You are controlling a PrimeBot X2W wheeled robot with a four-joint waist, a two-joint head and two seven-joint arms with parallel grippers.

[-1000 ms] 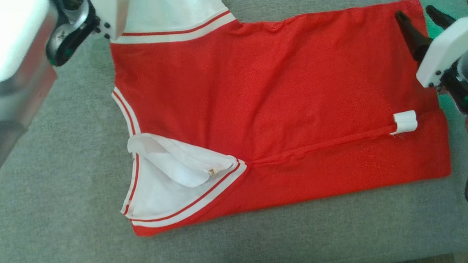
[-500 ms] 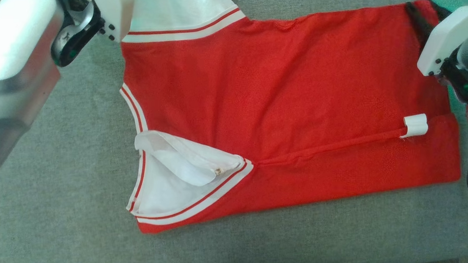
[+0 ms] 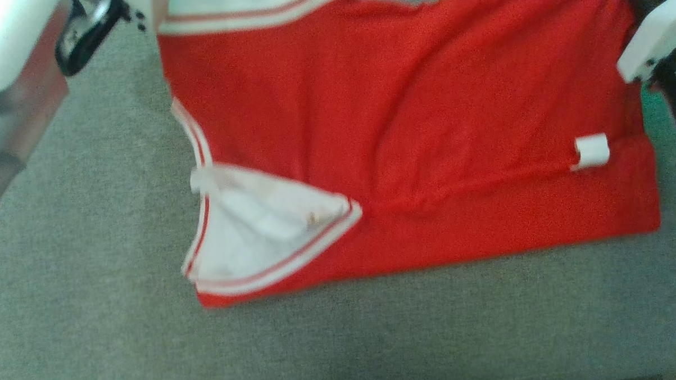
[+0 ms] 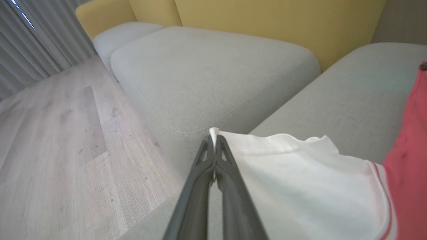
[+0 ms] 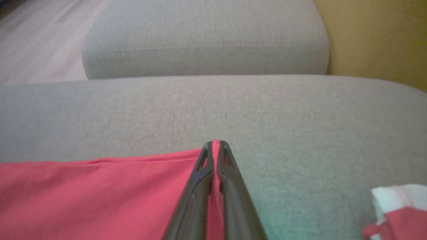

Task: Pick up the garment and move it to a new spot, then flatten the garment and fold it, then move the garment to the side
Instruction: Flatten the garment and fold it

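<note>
Left jaws are pressed together on the garment (image 4: 300, 186), pinching the corner of its white sleeve; your two dark fingers (image 4: 200, 186) meet at the tips with the cloth edge caught between them. From that pinch the sleeve fans out to the right of the jaws and runs into striped trim and red cloth. To their left is wood floor (image 4: 50, 150).

Right jaws are closed too, pinching a corner of the red hem (image 5: 100, 193), with a sliver of red showing between them; the cloth spreads away to their left. Beyond both sets of tips lies the grey sofa cushion (image 5: 213, 110), and past it the yellow backrest (image 4: 267, 30). Low to the right of the right jaws sits a white and red bit of cloth (image 5: 393, 213); you cannot tell what it belongs to.

In the head view, your left forearm (image 3: 11, 60) reaches in at the upper left and your right wrist (image 3: 655, 41) at the upper right. The garment lies flat on the cushion between them, its white tag (image 3: 591, 151) nearer the right jaws.
</note>
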